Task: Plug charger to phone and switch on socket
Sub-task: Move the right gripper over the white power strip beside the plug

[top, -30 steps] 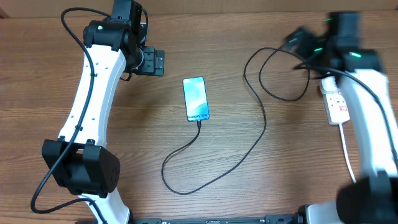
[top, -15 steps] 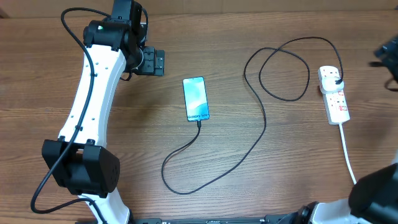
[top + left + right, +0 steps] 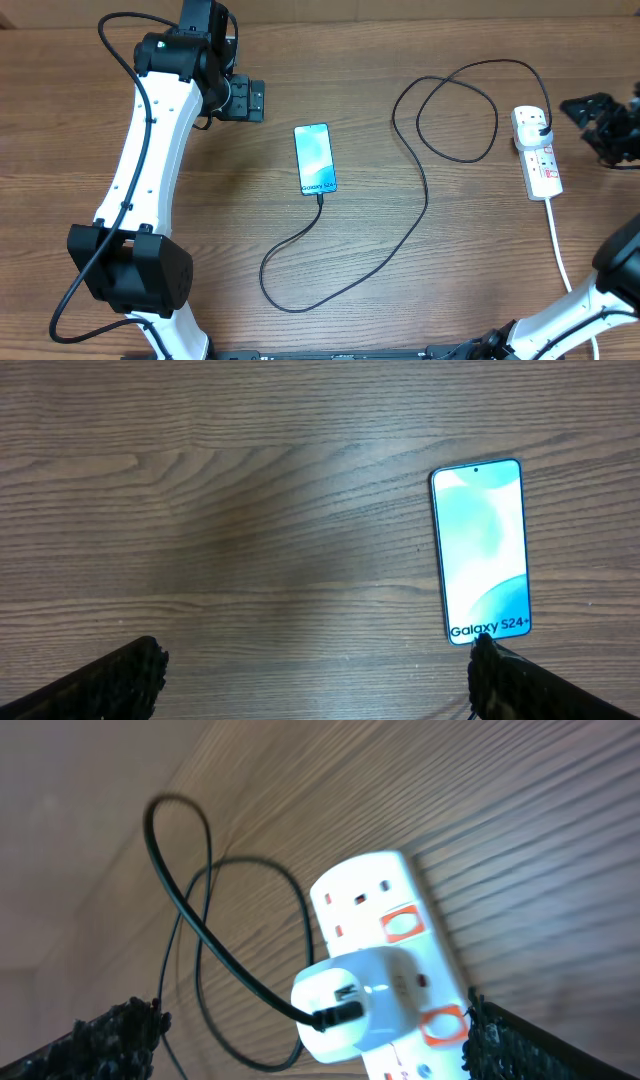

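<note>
Phone [image 3: 315, 158]: cable [image 3: 424, 205] seemingly plugged in.
Power strip [image 3: 541, 168]: plug [image 3: 352, 1003] seated.
Right hand [image 3: 592, 128]: wide, empty, near it, handy for switch [image 3: 402, 925].
Left hand [image 3: 256, 99]: wide, empty.

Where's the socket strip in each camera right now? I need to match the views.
Overhead: socket lies near the right edge, white cord trailing toward the robot.
Left wrist: not in view.
Right wrist: socket sits lower centre, tilted.
Shared landmark: the charger, its black loops lying beside the socket.
</note>
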Action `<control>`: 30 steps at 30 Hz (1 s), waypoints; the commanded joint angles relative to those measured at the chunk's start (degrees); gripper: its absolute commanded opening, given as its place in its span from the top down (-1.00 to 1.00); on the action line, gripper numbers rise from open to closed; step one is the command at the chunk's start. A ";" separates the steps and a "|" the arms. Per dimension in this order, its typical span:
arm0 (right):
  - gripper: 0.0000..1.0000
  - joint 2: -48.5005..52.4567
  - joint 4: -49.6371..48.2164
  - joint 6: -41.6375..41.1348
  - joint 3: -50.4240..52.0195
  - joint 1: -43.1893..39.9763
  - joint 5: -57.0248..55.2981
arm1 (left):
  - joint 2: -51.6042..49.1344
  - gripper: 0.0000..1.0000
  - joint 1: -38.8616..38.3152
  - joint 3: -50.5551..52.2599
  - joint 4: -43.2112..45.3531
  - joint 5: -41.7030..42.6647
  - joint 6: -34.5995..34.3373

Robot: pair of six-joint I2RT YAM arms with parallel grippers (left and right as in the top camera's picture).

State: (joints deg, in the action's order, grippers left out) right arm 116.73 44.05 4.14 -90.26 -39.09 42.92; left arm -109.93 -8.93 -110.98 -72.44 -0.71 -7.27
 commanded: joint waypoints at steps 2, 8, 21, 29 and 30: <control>-1.00 2.16 -0.92 3.87 0.22 1.60 4.04 | -0.42 -1.00 0.00 -0.04 0.11 -0.33 0.85; -1.00 2.36 -0.68 3.15 0.24 1.92 0.26 | -0.42 -1.00 -0.02 -0.04 0.09 -0.33 0.85; -0.99 2.36 1.92 -3.50 0.24 2.56 -6.86 | -0.42 -1.00 0.00 -0.04 0.09 -0.35 0.85; -1.00 2.36 3.23 -2.64 0.26 5.73 -8.00 | -0.42 -1.00 0.07 -0.04 0.46 -0.35 0.87; -1.00 2.36 3.21 -2.64 0.28 5.90 -8.07 | -0.42 -1.00 0.04 -0.04 0.44 -0.35 0.85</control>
State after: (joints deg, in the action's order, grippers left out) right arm 118.78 47.46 1.26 -90.08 -34.22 35.68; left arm -109.93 -8.93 -110.98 -72.31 -0.71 -7.27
